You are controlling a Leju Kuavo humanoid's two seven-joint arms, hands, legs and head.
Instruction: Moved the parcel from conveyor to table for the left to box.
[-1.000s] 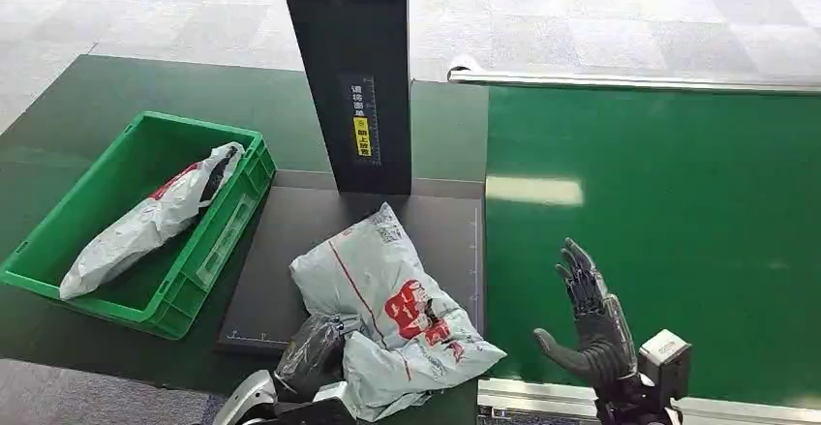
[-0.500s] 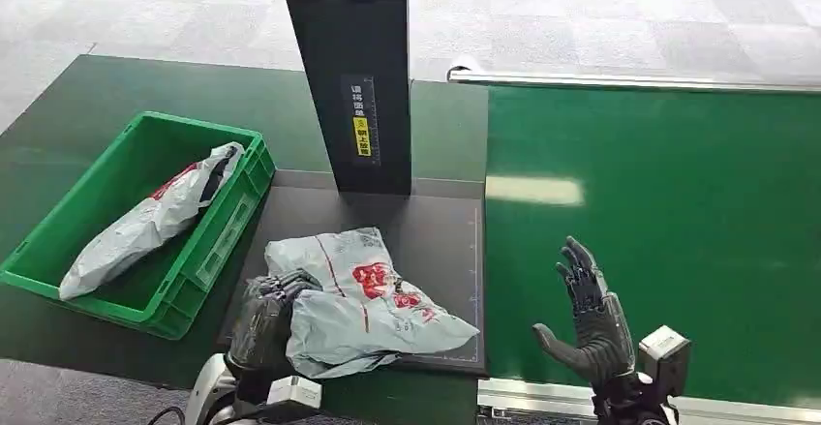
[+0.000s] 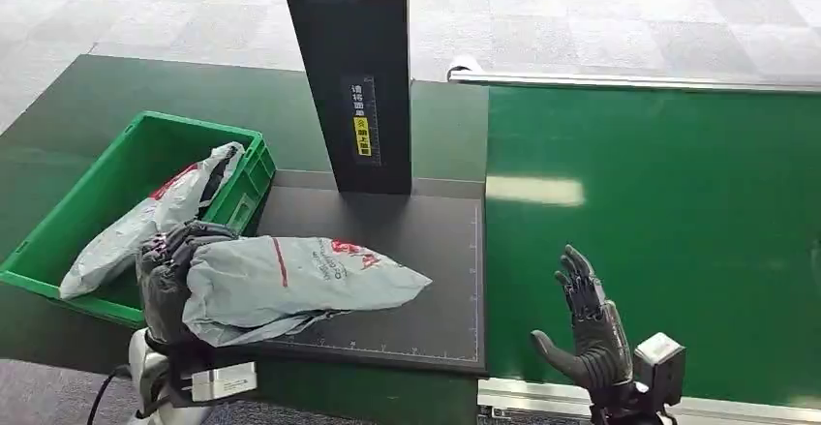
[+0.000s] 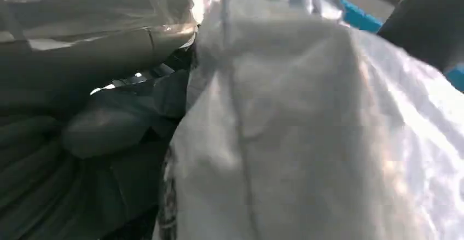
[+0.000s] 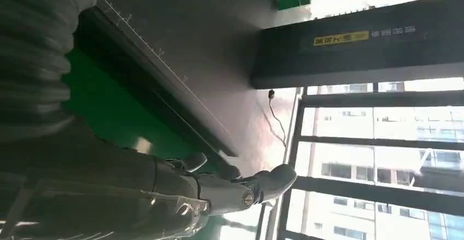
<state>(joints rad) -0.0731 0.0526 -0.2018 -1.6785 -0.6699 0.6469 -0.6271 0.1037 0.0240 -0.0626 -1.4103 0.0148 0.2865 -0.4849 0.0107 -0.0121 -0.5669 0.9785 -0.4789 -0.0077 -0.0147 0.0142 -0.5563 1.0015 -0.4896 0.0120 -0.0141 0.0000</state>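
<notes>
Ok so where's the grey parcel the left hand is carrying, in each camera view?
Head view: the parcel lies lengthwise in the left hand, beside the green crate.
Left wrist view: the parcel is close up, pale and crumpled.
Right wrist view: not in it.
Shared landmark: the black post, also in the right wrist view.

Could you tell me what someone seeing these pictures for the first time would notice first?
The eye lands on the grey parcel, gripped at one end by the left hand and held over the dark mat beside the green crate, where a second parcel already lies. Next comes the right hand, fingers spread, raised over the bright green conveyor.
</notes>
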